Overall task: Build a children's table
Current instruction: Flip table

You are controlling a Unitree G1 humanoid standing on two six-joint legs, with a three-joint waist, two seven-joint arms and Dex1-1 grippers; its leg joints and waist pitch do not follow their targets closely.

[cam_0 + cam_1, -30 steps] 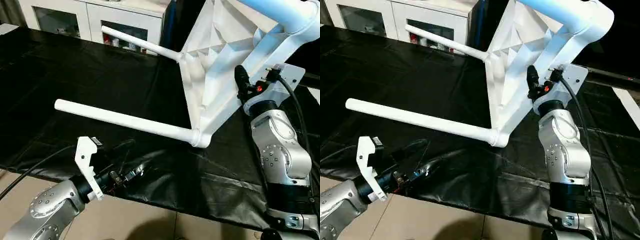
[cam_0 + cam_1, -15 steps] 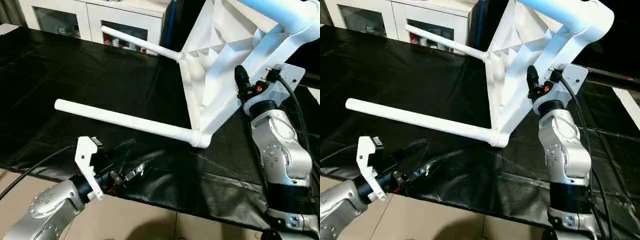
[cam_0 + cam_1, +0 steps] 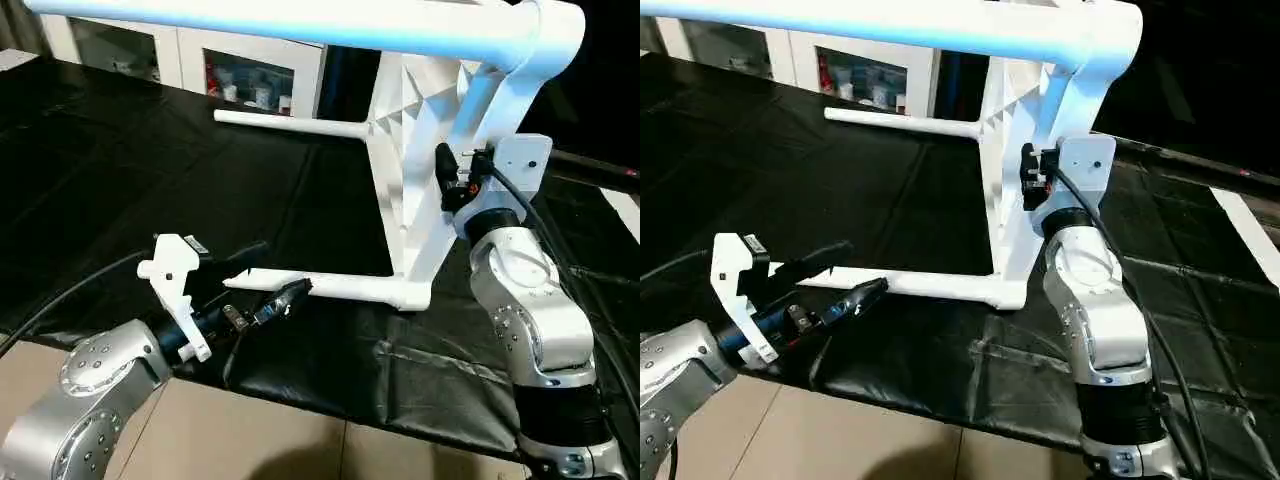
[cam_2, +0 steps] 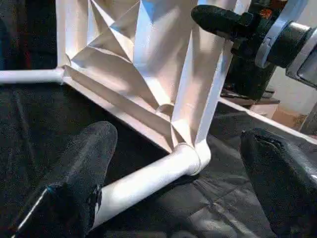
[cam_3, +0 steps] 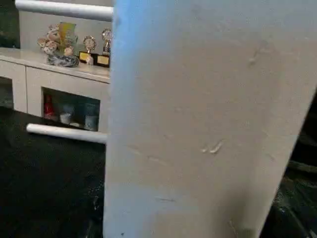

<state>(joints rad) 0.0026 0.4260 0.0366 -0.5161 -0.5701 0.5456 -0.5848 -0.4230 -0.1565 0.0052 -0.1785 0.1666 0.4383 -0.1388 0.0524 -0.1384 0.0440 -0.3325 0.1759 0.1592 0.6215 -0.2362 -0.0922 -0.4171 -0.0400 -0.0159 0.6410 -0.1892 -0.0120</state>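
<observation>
The children's table's white top stands on its edge on the black-covered bench, ribbed underside facing left. Three white legs point left from it: a near one lying low over the cloth, a far one, and a high one crossing close under my head. My left gripper is open, its black fingers straddling the near leg towards its free end without touching it. At the top's right rim my right gripper is shut on the rim.
Black cloth covers the bench, creased near the front edge, with tan floor below it. A white glass-door cabinet with small ornaments stands behind. A black cable trails from my left wrist.
The table top has been swung more upright with my right gripper on it, and its legs have swung round. My left gripper has risen and reached forward around the near leg. The camera shifted too.
</observation>
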